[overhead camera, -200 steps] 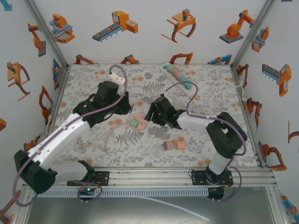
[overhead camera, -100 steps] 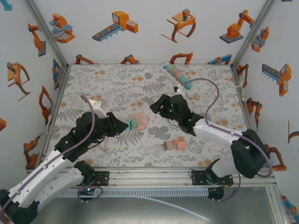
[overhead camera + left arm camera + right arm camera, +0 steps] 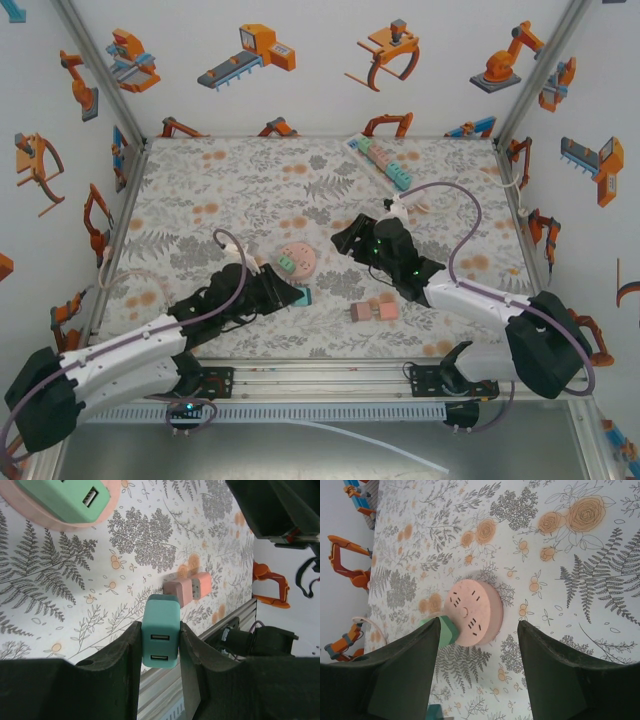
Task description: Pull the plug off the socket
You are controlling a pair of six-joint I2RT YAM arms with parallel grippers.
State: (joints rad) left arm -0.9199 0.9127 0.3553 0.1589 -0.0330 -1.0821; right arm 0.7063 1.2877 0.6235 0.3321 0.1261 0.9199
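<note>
My left gripper (image 3: 159,630) is shut on a teal plug (image 3: 160,636) with two USB ports facing the camera. From above, the teal plug (image 3: 301,297) sits clear of the round pink socket (image 3: 299,258), just in front of it, at the tip of my left gripper (image 3: 290,295). A green plug (image 3: 287,264) still sits in the socket's near-left side. My right gripper (image 3: 345,240) hovers right of the socket, open and empty. In the right wrist view the socket (image 3: 472,612) and green plug (image 3: 445,630) lie between and beyond my right gripper (image 3: 479,625).
Two pink plugs (image 3: 372,311) lie joined on the floral mat right of the teal plug, also pink plugs (image 3: 189,587) ahead of my left fingers. A power strip (image 3: 385,165) with plugs lies at the back. The metal rail (image 3: 320,375) borders the near edge.
My left arm drew the teal plug back from the socket toward the near edge. My right gripper shifted slightly right and opened a little.
</note>
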